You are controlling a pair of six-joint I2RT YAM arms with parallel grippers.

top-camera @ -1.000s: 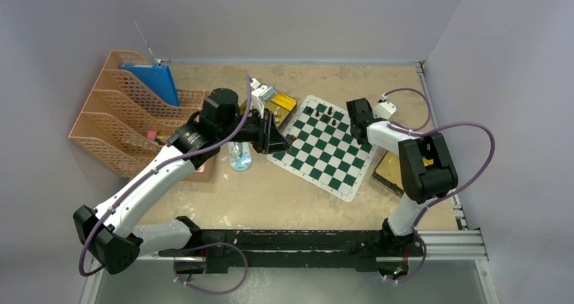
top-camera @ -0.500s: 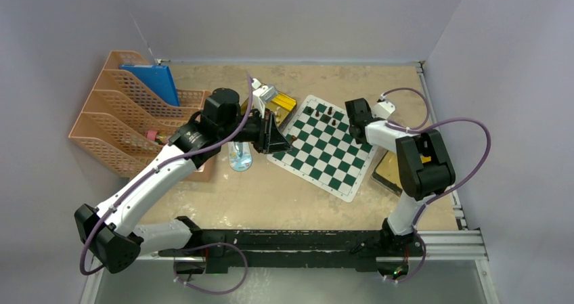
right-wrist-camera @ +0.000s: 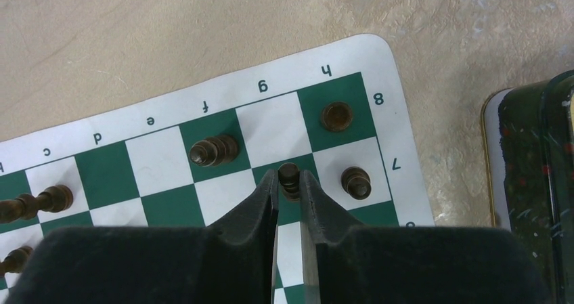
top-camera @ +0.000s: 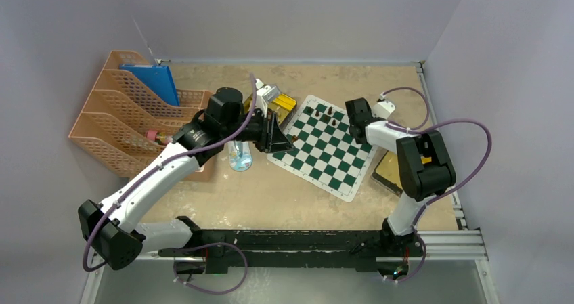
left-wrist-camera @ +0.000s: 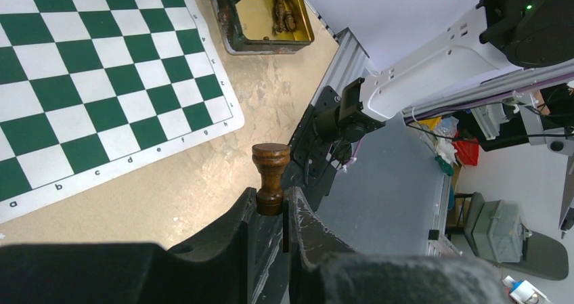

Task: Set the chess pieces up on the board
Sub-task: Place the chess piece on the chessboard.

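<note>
The green and white board [top-camera: 318,156] lies right of centre, with a few dark brown pieces [top-camera: 325,116] on its far rows. My left gripper [top-camera: 283,140] hovers by the board's left edge, shut on the base of a dark brown piece [left-wrist-camera: 271,160] that sticks out past the fingertips [left-wrist-camera: 271,206]. My right gripper [top-camera: 357,126] is at the board's far right corner. In the right wrist view it [right-wrist-camera: 290,180] is shut on a dark pawn [right-wrist-camera: 289,172] over the g7 square. Other pieces stand on h8 [right-wrist-camera: 336,116], h7 [right-wrist-camera: 355,182] and f8 [right-wrist-camera: 214,150].
An open gold tin [top-camera: 388,173] with dark pieces inside [left-wrist-camera: 283,13] lies right of the board. Another gold tin [top-camera: 283,102] lies at the board's far left. An orange file rack [top-camera: 125,124] with a blue folder [top-camera: 152,80] stands at the left. A clear object [top-camera: 240,158] lies under my left arm.
My left arm has shifted slightly right and away, still holding its piece. My right gripper has stayed almost where it was at the board's far corner.
</note>
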